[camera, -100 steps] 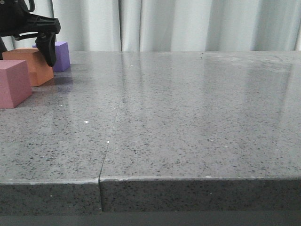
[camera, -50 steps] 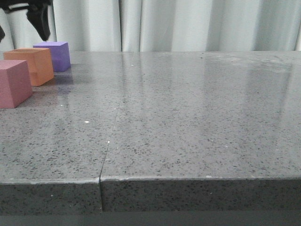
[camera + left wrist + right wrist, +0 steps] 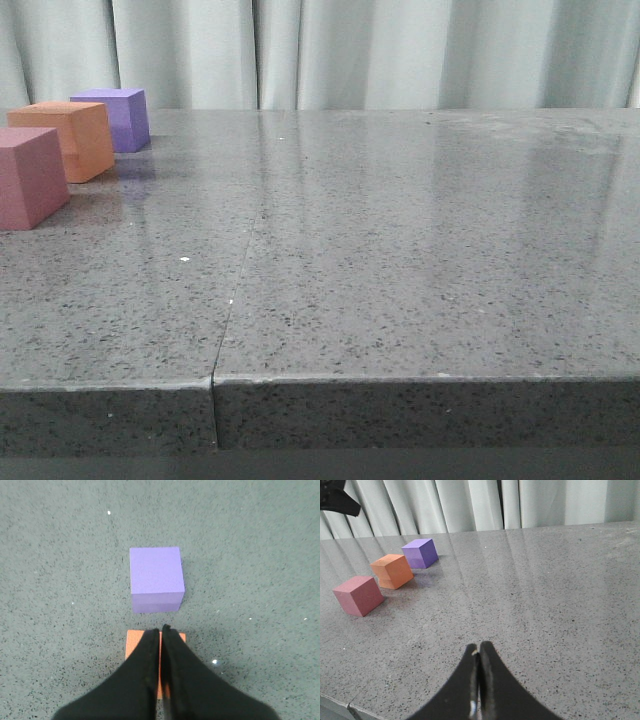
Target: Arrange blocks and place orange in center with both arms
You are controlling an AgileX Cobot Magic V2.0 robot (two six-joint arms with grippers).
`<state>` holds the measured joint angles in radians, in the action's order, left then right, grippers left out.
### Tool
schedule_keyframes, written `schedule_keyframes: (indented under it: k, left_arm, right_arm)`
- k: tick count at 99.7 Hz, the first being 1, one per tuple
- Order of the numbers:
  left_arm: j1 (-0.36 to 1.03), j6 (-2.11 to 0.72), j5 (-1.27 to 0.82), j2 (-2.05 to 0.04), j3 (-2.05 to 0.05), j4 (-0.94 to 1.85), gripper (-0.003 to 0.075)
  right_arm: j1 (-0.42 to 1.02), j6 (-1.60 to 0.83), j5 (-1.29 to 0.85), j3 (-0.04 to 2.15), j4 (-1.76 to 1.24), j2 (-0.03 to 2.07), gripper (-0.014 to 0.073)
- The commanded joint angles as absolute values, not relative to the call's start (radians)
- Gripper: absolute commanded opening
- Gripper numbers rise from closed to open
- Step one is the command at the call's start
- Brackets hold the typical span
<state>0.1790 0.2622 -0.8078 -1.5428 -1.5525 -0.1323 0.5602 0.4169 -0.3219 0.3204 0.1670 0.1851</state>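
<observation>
Three cubes stand in a row at the table's far left: the pink-red cube nearest, the orange cube in the middle, the purple cube farthest. They also show in the right wrist view: pink-red, orange, purple. My left gripper is shut and empty, high above the orange cube, with the purple cube beyond it. My right gripper is shut and empty over the bare table. Neither gripper shows in the front view.
The grey speckled table has a seam running front to back left of centre and a front edge close to the camera. Pale curtains hang behind it. A black part of the left arm shows in the right wrist view.
My left gripper has risen from beside the orange and purple cubes and left the front view at the upper left. The cubes have not moved.
</observation>
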Motion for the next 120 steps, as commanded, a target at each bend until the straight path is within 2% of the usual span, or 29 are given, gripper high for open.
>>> schedule_keyframes:
  k: [1,42,120]
  left_arm:
    - [0.176,0.27,-0.743,-1.466,-1.572,-0.131,-0.002]
    - [0.176,0.27,-0.707,-1.276,-1.464,-0.129,-0.002]
    - [0.176,0.272,-0.607,-0.819,-0.933,-0.036,-0.002]
  right_arm:
    - [0.558,0.408,-0.242,0.347,0.185,0.192,-0.0067]
    - [0.558,0.408,-0.228,0.347,0.185,0.192,-0.0067]
    - [0.558,0.408,-0.227,0.347,0.185,0.192,-0.0067]
